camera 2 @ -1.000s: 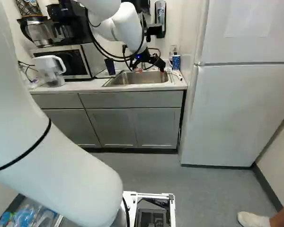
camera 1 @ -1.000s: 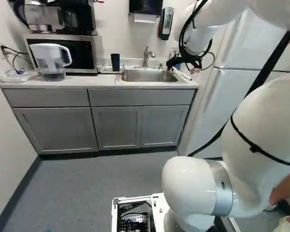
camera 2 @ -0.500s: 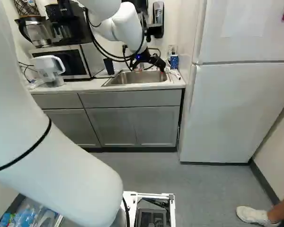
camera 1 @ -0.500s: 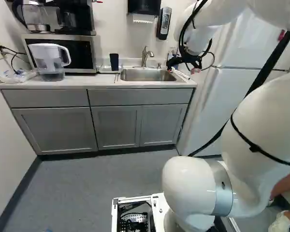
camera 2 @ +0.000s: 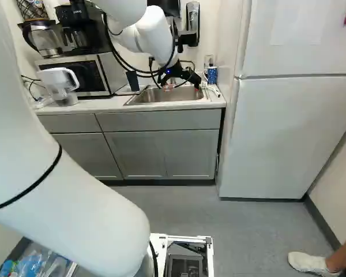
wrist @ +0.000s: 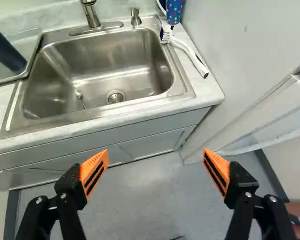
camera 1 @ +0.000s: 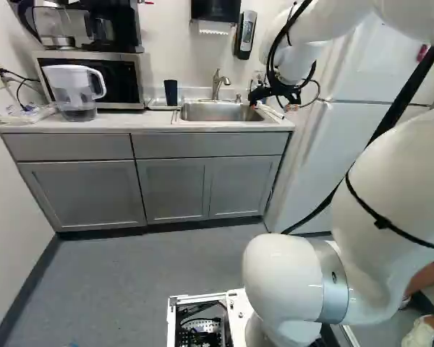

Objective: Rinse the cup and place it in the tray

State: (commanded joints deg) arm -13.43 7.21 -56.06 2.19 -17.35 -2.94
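My gripper is in front of the sink at its right-hand side in the left base view. In the wrist view the gripper stands open, its orange pads wide apart with nothing between them. A dark cup stands on the clear tray beside the sink. The metal sink lies ahead of the fingers, with a thin utensil inside. Behind it rises the faucet; its spout's end is out of the wrist view.
A brush, a white tube-like item and a blue dotted container stand or lie beside the sink. The fridge is right of the counter. Further left are a water pitcher and a microwave.
The base has turned slightly, shifting the room a little leftward in both base views. My gripper has tilted a little near the sink and stays open. The cup has not moved on the tray.
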